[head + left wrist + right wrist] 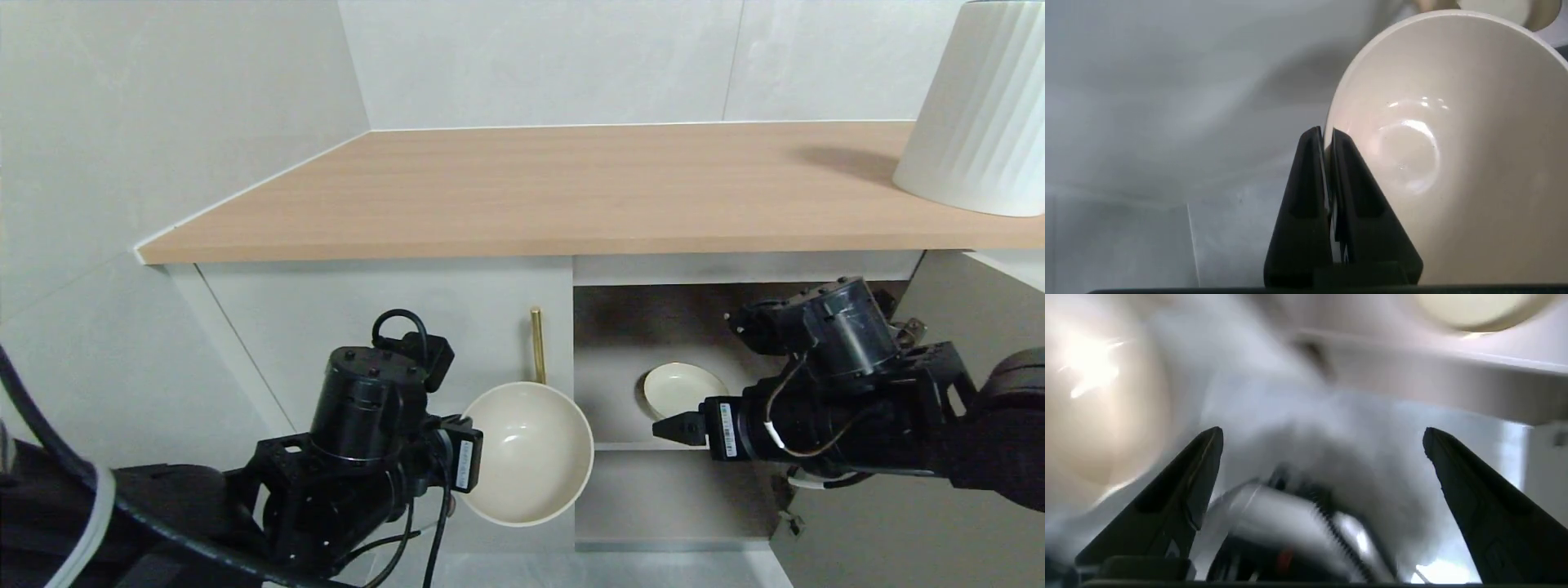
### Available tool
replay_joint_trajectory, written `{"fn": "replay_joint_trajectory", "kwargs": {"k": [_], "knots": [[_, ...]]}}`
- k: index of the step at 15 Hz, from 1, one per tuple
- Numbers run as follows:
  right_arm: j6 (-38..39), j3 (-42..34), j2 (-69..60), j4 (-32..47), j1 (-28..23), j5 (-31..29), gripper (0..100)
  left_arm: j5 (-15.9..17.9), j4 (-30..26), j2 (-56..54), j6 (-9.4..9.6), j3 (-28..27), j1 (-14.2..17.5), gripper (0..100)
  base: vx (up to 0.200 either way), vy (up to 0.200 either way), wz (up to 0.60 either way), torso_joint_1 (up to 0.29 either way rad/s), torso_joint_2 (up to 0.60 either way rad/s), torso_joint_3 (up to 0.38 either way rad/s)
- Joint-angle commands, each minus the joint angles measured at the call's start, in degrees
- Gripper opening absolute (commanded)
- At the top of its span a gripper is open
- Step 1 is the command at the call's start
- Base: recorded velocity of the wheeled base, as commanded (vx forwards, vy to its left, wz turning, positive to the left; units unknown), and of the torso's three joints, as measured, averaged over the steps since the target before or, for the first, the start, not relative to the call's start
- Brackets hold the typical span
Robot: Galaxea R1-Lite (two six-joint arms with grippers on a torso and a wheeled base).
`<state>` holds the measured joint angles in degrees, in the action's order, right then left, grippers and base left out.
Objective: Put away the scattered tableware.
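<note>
Stowing step: left gripper (462,457) pinches rim of bowl (531,453) at 9 o'clock, outside cabinet (367,302); right gripper (676,429) fingers wide, empty. Next, likely carry bowl toward 4 o'clock.

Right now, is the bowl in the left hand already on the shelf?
No, the left hand holds the bowl before the closed cabinet door.

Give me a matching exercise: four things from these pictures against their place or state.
1 bowl
2 plate
3 ribbed white object
4 right gripper

a on the countertop
b open
c on the cabinet shelf
d gripped at its rim by the left gripper

Pairs: 1-d, 2-c, 3-a, 4-b
</note>
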<state>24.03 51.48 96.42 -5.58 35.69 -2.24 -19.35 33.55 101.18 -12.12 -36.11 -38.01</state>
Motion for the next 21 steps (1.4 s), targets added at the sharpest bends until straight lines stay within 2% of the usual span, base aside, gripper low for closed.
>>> {"fn": "replay_joint_trajectory", "kwargs": {"k": [1,8,18,19,21], "knots": [[-0.12,-0.42,-5.01,0.49,3.59,0.22,100,-1.31,0.29,3.76,-0.01,-1.16,-2.68,0,0.000,0.000,0.00,0.000,0.00,0.000],[-0.30,-1.65,0.26,0.49,8.25,-0.39,100,-2.10,0.38,4.20,-0.54,-0.81,-8.40,0,0.000,0.000,0.00,0.000,0.00,0.000],[0.14,-1.12,7.56,-0.31,8.78,-0.66,100,-4.91,0.38,4.02,-0.45,-0.19,-11.47,0,0.000,0.000,0.00,0.000,0.00,0.000],[0.14,-1.12,7.74,-0.57,8.78,-0.66,0,-4.91,0.38,4.02,-0.45,-0.10,-11.65,0,0.000,0.000,0.00,0.000,0.00,0.000],[0.32,-1.12,7.56,-0.66,8.78,-0.66,0,-5.00,0.38,4.37,-0.45,-0.10,-11.65,0,0.000,0.000,0.00,0.000,0.00,0.000]]}}
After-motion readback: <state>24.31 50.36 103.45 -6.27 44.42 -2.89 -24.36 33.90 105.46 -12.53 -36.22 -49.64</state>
